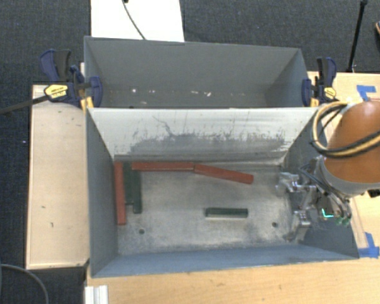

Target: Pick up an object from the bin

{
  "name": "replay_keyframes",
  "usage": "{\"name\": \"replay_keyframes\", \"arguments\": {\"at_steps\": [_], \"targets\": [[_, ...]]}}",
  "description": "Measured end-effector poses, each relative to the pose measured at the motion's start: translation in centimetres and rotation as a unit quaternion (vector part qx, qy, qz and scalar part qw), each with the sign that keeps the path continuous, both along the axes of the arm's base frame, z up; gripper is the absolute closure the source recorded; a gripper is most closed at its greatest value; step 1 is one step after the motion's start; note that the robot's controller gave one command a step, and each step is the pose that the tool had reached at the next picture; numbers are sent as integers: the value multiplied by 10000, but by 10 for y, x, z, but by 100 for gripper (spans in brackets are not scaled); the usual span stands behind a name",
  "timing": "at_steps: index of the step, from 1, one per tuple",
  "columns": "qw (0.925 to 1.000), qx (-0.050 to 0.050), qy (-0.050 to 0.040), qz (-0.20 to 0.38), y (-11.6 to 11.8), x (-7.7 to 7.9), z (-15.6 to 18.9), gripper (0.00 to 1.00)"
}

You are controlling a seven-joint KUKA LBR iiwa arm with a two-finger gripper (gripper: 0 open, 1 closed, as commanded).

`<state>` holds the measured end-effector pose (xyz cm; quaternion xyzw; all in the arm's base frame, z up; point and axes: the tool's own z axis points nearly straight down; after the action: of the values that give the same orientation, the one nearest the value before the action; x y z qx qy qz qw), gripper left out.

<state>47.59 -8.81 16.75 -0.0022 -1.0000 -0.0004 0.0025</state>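
The gripper (296,202) sits low against the bin's (196,138) right wall, its two metal fingers (289,185) spread apart with nothing but bare floor between them. Near it, a little way off toward the bin's middle, lies a short dark green bar (226,213), slim, straight-edged and flat on the floor. There are also three long reddish-brown bars (163,166).

Grey sheet-metal bin (196,75): matt, floor scuffed and scratched. Red-brown flat bars (161,166): matt, smooth. Dark green short bar (226,213): matt. Hand (294,211): bare bright metal. Orange wrist cover (361,141): smooth, slightly glossy.
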Motion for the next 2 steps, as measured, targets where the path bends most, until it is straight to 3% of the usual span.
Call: {"name": "replay_keyframes", "arguments": {"at_steps": [1,2], "targets": [[9961,14,-8,883,67,43,-100,0],[9963,-1,-27,861,64,44,-97,100]]}}
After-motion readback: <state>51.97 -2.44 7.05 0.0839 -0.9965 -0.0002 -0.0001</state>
